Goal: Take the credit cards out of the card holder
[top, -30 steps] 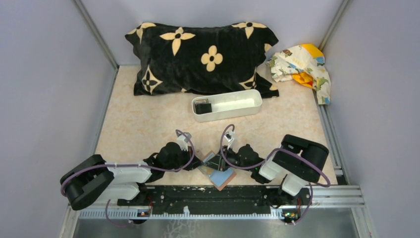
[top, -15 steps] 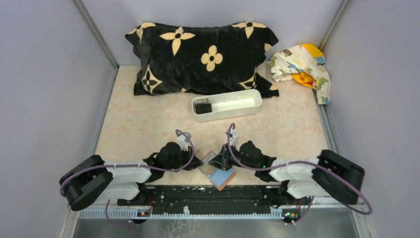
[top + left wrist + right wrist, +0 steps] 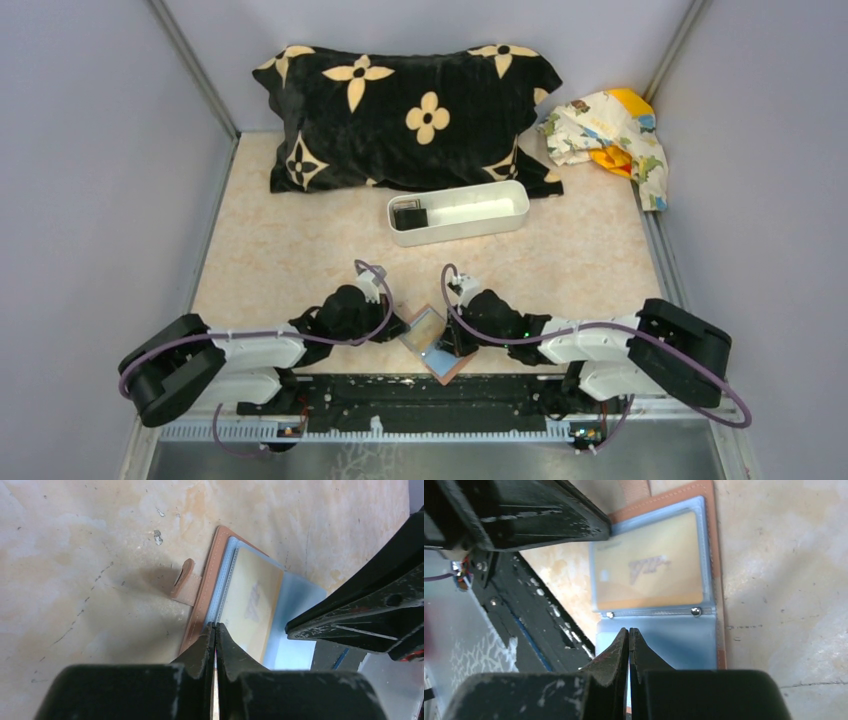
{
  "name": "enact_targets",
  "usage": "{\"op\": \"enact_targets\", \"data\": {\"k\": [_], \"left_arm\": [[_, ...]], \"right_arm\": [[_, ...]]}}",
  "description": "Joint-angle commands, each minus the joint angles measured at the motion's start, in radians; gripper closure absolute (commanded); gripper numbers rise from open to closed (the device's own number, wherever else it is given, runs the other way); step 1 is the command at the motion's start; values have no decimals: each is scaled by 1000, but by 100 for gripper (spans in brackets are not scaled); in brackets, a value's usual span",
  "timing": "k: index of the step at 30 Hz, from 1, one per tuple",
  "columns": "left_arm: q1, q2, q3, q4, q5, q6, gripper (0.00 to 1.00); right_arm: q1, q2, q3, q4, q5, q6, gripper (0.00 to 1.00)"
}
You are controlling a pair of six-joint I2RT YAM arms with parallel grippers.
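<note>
Card holder (image 3: 204, 597): open flat on desk (image 3: 75, 555), near edge, between both arms. Brown stitched rim, small strap tab (image 3: 186, 582), glossy light blue plastic sleeves, two metal studs (image 3: 695, 611) at the fold. Credit card (image 3: 649, 570): tan-yellow, thin, stiff-looking, seated in upper sleeve. Left fingers (image 3: 215, 635) closed at the rim; right fingers (image 3: 629, 637) closed over the lower blue page; anything pinched not discernible. Recommended handling: pin rim down, nip the card's edge only, draw straight along the sleeve mouth, avoid snagging slick plastic.
</note>
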Motion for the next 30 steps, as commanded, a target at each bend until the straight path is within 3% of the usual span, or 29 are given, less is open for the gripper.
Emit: {"op": "enact_targets", "data": {"k": [1, 12, 30], "left_arm": [[-5, -40, 21, -47, -25, 6, 93], [-4, -120, 22, -125, -39, 17, 91], [-2, -161, 13, -167, -61, 22, 88]], "right_arm": [[13, 31, 13, 22, 42, 0, 100], [-18, 155, 78, 28, 95, -24, 100], [-262, 307, 247, 44, -15, -193, 100]]}}
